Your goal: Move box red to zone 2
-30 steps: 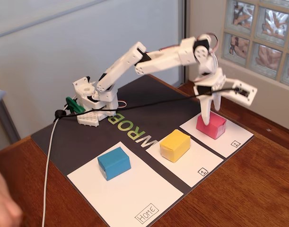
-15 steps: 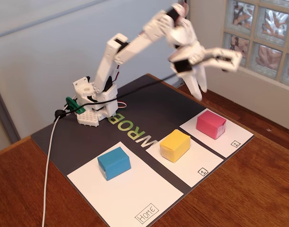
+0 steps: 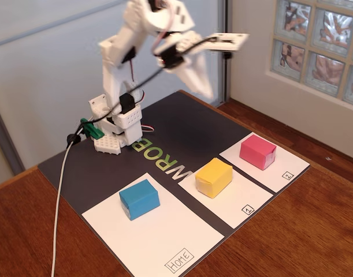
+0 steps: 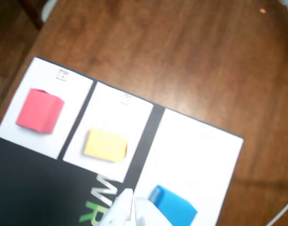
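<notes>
— Where is the small pinkish-red folded-paper box [image 3: 257,152] for you now?

— It sits on the white paper rectangle marked "2" [image 3: 283,167], well apart from the white two-finger gripper [image 3: 214,60], which you have raised high with its fingers closed and nothing between them.

— How would it handle if you took it again?

— Likely very light and hollow, so easy to crush or nudge aside. Close gently across its two shorter side walls, low and centred, not on the folded top flap. The yellow paper box [image 3: 213,177] sits on the neighbouring sheet, so come straight down.
</notes>
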Tool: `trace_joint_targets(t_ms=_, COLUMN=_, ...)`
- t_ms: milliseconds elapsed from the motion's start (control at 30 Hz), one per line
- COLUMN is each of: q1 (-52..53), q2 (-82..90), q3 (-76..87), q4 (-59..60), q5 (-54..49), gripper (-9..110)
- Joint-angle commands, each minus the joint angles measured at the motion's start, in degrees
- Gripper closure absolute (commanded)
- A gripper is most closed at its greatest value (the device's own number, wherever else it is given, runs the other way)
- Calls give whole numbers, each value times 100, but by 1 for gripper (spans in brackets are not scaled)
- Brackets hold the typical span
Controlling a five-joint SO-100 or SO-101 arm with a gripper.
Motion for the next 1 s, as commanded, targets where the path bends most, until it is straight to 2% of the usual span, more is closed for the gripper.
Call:
trace_joint_targets(t_ms=0, q1=308, q2=967, q3=861, q4=940, q5=-343, gripper=102)
trace_joint_targets(t_ms=367, q1=1178, q2=3261, q3=4025, q4=325, q5=-1055, gripper=102)
trace_joint_targets(t_ms=967, q1=1362, q2=5440, q3=6724, q4=202, q5=-1336, gripper=102)
